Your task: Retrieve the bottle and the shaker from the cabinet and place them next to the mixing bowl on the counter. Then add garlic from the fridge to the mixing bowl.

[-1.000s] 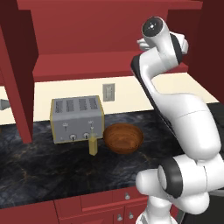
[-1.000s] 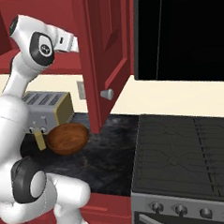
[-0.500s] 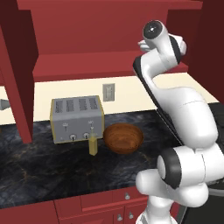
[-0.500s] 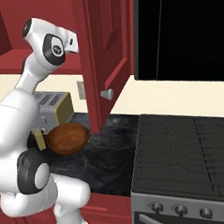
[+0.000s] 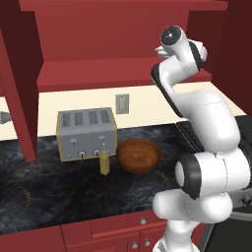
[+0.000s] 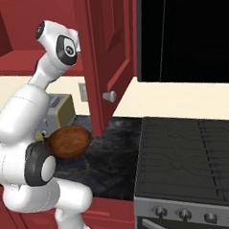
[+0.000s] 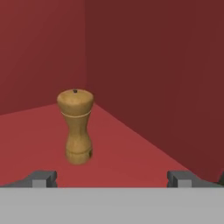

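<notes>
A tan wooden shaker [image 7: 75,127] stands upright on the red cabinet shelf [image 7: 127,153], near the back corner. My gripper [image 7: 113,179] is open and faces it from a short distance, with the shaker a little left of the middle between the fingertips and nothing held. A yellow bottle [image 5: 105,162] stands on the dark counter between the toaster [image 5: 86,133] and the brown mixing bowl [image 5: 139,155], which also shows behind my arm [image 6: 68,141]. The garlic and the fridge are out of view.
The open red cabinet door [image 6: 108,54] with its round knob [image 6: 108,96] hangs just right of my arm. Another open door [image 5: 19,98] hangs at the left. A black stove [image 6: 186,155] adjoins the counter on the right.
My upper arm and hand have shifted to the right and forward, toward the cabinet's interior. The bottle, bowl and toaster have not moved.
</notes>
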Robot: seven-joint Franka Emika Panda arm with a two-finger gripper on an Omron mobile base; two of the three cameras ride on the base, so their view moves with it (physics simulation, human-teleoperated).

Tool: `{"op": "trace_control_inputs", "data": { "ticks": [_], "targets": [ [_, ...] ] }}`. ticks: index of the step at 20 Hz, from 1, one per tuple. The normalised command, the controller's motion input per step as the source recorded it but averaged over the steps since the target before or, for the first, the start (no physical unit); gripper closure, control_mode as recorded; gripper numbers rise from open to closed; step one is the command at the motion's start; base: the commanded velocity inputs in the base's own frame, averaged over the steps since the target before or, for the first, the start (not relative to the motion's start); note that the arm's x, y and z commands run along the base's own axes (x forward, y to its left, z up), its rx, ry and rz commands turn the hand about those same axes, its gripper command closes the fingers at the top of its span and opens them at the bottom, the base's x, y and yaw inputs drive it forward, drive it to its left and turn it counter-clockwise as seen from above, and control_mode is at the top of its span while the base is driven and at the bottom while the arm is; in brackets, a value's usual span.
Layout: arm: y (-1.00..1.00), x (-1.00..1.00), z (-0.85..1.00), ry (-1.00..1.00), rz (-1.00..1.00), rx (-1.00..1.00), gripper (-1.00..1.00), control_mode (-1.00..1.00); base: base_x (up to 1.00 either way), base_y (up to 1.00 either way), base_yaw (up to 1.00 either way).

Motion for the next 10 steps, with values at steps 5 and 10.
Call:
{"op": "trace_control_inputs", "data": {
  "ticks": [5,10],
  "targets": [
    [-0.04,0.43,-0.05,0.0,0.0,0.0,-1.0,-1.0,0.0,0.0,0.0],
    [-0.16,0.35,0.0,0.0,0.0,0.0,-1.0,-1.0,0.0,0.0,0.0]
  ]
}}
